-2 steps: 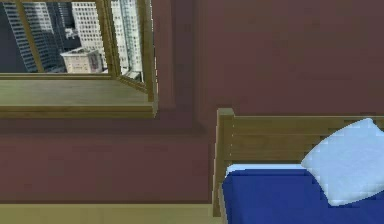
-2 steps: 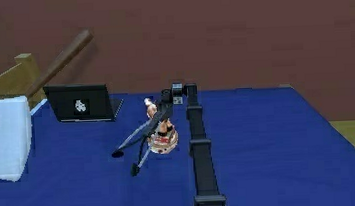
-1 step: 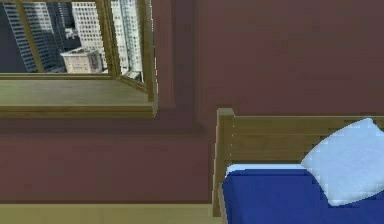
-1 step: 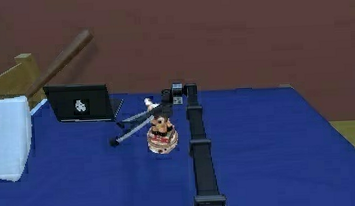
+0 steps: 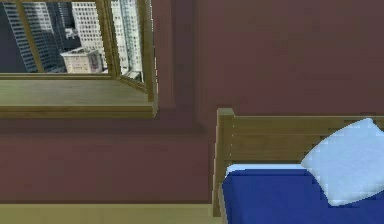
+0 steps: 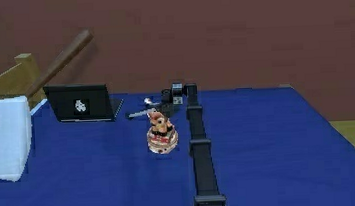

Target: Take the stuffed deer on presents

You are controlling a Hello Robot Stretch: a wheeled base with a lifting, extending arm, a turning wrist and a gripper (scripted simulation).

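Note:
A small brown and red stuffed figure on a round striped base [image 6: 162,135], the stuffed deer on presents, stands on the blue bed cover [image 6: 268,147] in the arm side view. The dark arm bar [image 6: 200,150] rises from the bottom edge just to its right. The gripper [image 6: 146,113] reaches left from the two white marker squares [image 6: 183,91], its thin fingers just above the deer. I cannot tell whether it touches the deer or holds anything.
On the bed, an open black laptop [image 6: 80,103] lies left of the gripper, with a white pillow [image 6: 7,136] at the left edge and a wooden bat [image 6: 65,58] leaning behind. The forward view has a window [image 5: 70,40], a maroon wall, the wooden headboard [image 5: 226,150] and a light blue pillow [image 5: 348,158].

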